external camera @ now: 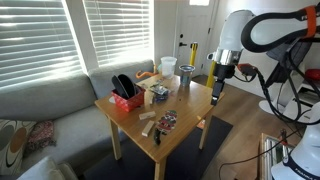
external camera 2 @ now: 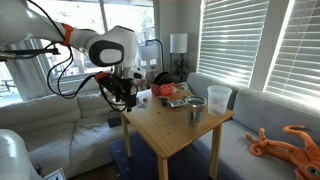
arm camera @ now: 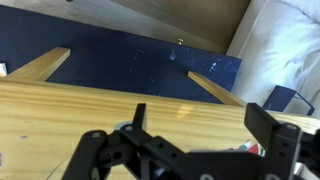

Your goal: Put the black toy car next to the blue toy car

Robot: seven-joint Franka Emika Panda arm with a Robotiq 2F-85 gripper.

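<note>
Several small toys lie in a dark cluster (external camera: 166,121) near one edge of the wooden table (external camera: 190,108). I cannot tell the black car from the blue car at this size. My gripper (external camera: 219,90) hangs over the table's side edge, apart from the cluster, and also shows in an exterior view (external camera 2: 124,96). In the wrist view the gripper (arm camera: 205,120) is open, with only bare wood between its fingers. A small red, white and green thing (arm camera: 252,147) peeks out behind the gripper body.
A red basket (external camera: 126,99), a white cup (external camera: 168,66) and a metal cup (external camera: 186,77) stand on the table. A grey sofa (external camera: 50,105) lies behind it and a dark rug (arm camera: 130,55) beneath. A lamp (external camera 2: 178,44) stands beyond.
</note>
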